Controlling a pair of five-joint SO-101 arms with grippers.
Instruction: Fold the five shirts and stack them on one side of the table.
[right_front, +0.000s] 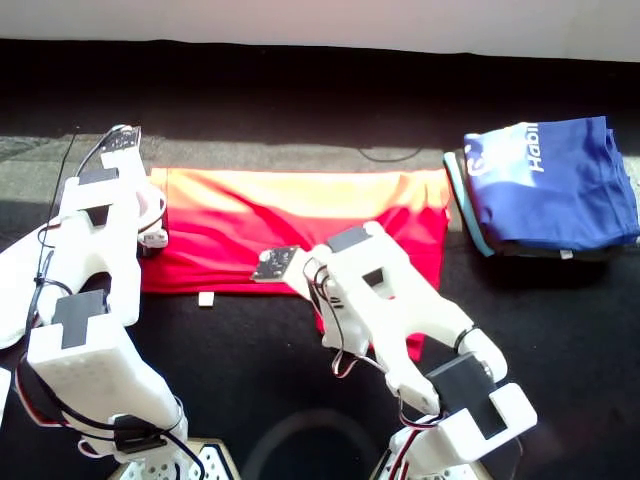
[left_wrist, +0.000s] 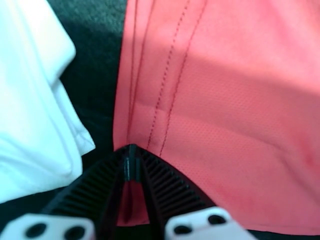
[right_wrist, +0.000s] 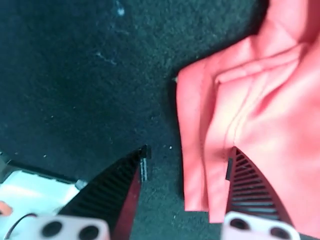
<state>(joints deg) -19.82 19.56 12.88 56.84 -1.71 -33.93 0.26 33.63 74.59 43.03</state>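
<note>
**Red shirt spread flat, left tool pinching its hem**

A red shirt (right_front: 290, 225) lies spread out across the middle of the dark surface (right_front: 250, 390), its long upper edge running straight from side to side. A narrow flap of the same cloth reaches toward the near edge, beside the right arm.

The left tool (left_wrist: 131, 155) sits at the end of the red shirt nearest the left arm. Its ribbed black fingers (left_wrist: 165, 180) are pressed together, and the stitched hem of the red shirt (left_wrist: 215, 100) is pinched between them. A white shirt (left_wrist: 35, 100) lies crumpled just beside that hem, with a strip of dark surface between the two. From above it shows at the table's left edge.

The right tool (right_wrist: 189, 152) is spread wide at the near edge of the red shirt (right_wrist: 250, 100). One finger rests over a folded, seamed corner of the cloth and the other stands over bare surface (right_wrist: 75, 75). Nothing is held between them.

At the far right lies a stack (right_front: 468, 205) of folded shirts with a blue shirt (right_front: 560, 190) on top. White lettering (right_front: 530, 150) is printed on the blue shirt near its far edge. A small white tag (right_front: 205, 298) lies on the surface just beside the near edge of the red shirt.
</note>
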